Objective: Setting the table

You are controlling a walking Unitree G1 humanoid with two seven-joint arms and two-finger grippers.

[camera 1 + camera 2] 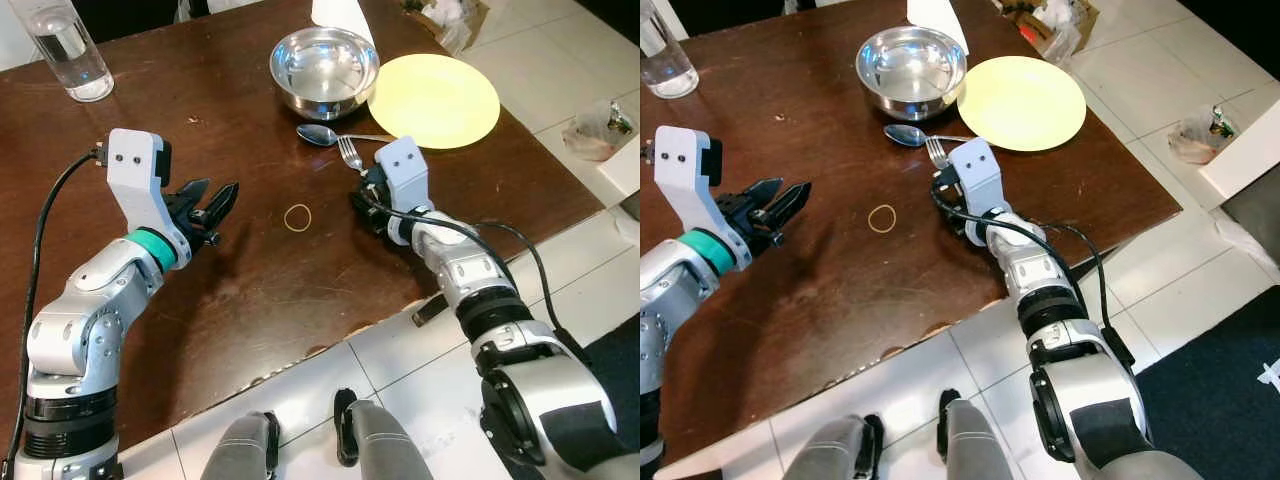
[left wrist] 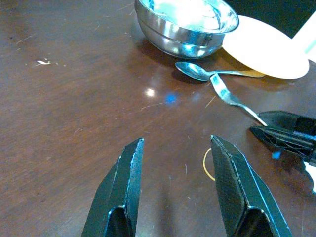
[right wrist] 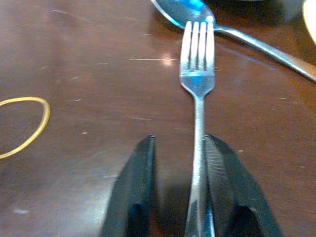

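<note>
A fork (image 3: 197,74) lies on the brown table (image 1: 250,300), its tines near the bowl of a spoon (image 1: 318,134). My right gripper (image 1: 363,192) straddles the fork's handle. Its fingers are slightly apart and the handle rests against one finger (image 3: 222,173), with a gap to the other. A steel bowl (image 1: 325,70) and a yellow plate (image 1: 433,100) stand just beyond the cutlery. My left gripper (image 1: 215,205) hovers open over bare wood to the left, holding nothing.
A yellow rubber band (image 1: 298,217) lies between the two grippers. A glass of water (image 1: 70,50) stands at the far left. The table's chipped front edge (image 1: 330,345) is close to me. A plastic bag (image 1: 600,125) lies on the tiled floor to the right.
</note>
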